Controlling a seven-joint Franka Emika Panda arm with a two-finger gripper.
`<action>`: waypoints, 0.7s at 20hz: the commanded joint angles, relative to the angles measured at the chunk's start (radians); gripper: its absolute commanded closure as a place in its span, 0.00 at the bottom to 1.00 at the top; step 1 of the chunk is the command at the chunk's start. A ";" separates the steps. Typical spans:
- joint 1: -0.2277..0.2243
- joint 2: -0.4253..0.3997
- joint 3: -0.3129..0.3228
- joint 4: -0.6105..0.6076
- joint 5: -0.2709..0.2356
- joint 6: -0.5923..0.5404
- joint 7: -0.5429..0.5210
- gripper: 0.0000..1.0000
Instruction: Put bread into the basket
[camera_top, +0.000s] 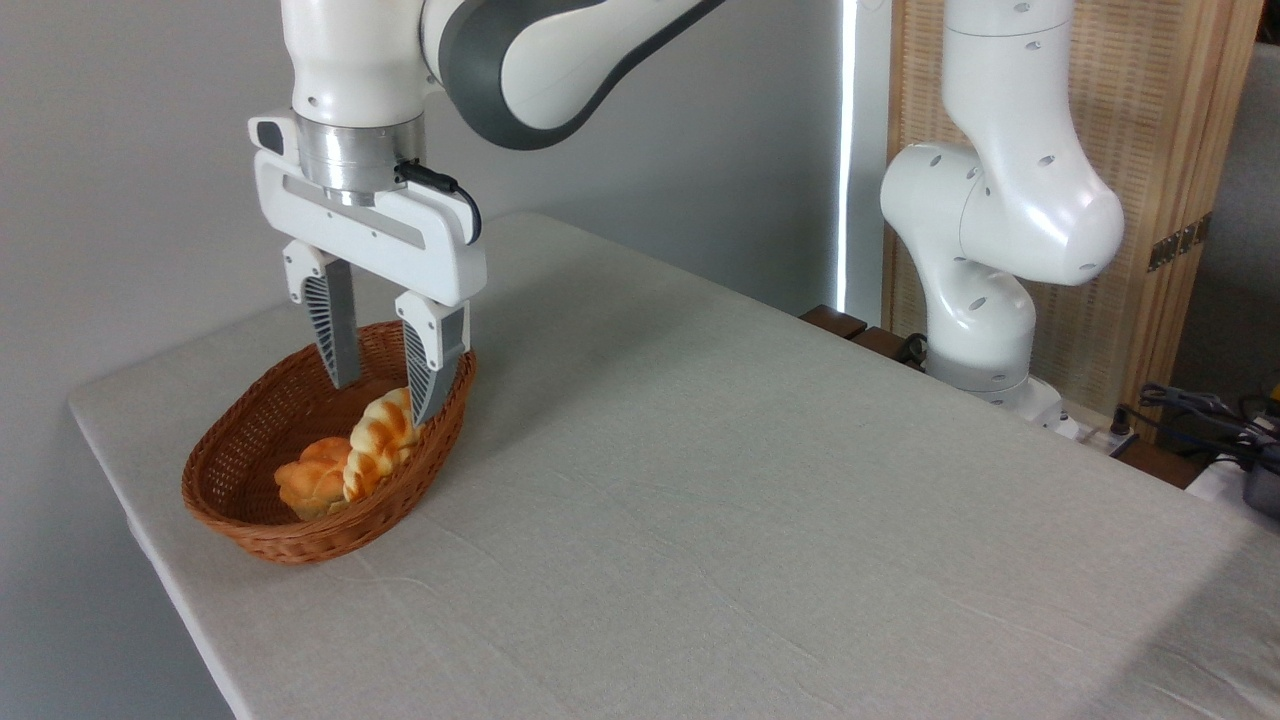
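The desk (760, 520), covered in a pale grey-beige cloth with faint creases, fills the foreground and runs back toward a grey wall. Near its left corner sits the basket (250, 520), an oval of reddish-brown wicker with shallow flaring sides, its long axis running from front-left to back-right. The bread (378, 445), a long braided loaf with a glossy golden-orange crust and pale seams, lies inside the basket along the right-hand wall, one end pointing toward the front of the basket and the other reaching up to the back-right rim. Just beside it on the left, touching it, lies a small round knotted bun (310, 478) of deeper orange, resting on the basket floor.

The gripper (385, 400) hangs straight down over the back half of the basket, its jaws spread wide and holding nothing. The right finger (435, 365) stands in front of the loaf's upper end, covering part of it; whether it touches the crust cannot be told. The left finger stands apart from the loaf, over the bare wicker of the far wall. The white arm (1000, 220) rises from its base at the desk's far right edge, in front of a slatted wooden screen (1170, 150)
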 joint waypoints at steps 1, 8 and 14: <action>0.002 -0.040 0.049 0.005 0.013 -0.119 0.251 0.00; 0.002 -0.100 0.181 0.004 0.013 -0.248 0.578 0.00; 0.004 -0.128 0.193 0.004 0.140 -0.337 0.560 0.00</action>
